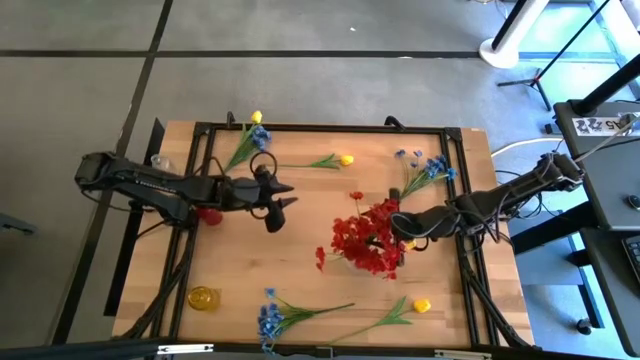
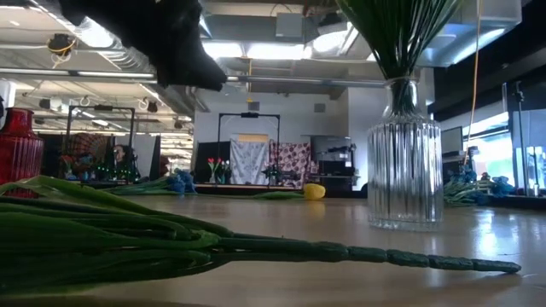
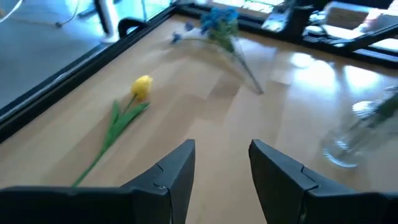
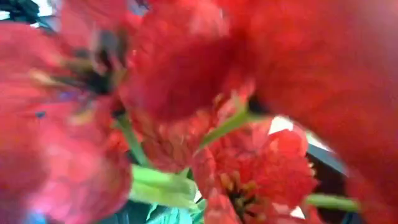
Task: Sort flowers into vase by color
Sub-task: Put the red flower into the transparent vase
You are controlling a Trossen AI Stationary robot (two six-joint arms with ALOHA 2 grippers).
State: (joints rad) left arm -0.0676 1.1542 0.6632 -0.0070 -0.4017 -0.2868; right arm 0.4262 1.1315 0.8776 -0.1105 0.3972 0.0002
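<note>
A bunch of red flowers (image 1: pixel 365 240) stands in a ribbed clear glass vase (image 2: pixel 405 175) at the table's middle. My right gripper (image 1: pixel 402 226) is at the bunch's right side, and its wrist view is filled with red blooms (image 4: pixel 186 81). My left gripper (image 1: pixel 277 207) hovers open over bare wood left of the bunch, beside a red vase (image 1: pixel 208 213). A yellow flower (image 3: pixel 142 87) and a blue spray (image 3: pixel 219 22) lie flat ahead of it. More blue sprays (image 1: pixel 430 168) (image 1: pixel 272 320) and yellow flowers (image 1: pixel 422 305) (image 1: pixel 257 117) lie about the table.
A yellow vase (image 1: pixel 203 297) stands near the table's near left corner and a small clear one (image 1: pixel 160 162) at the left edge. A black frame (image 1: pixel 330 128) borders the table. A long green stem (image 2: pixel 256 247) lies close in front of the low camera.
</note>
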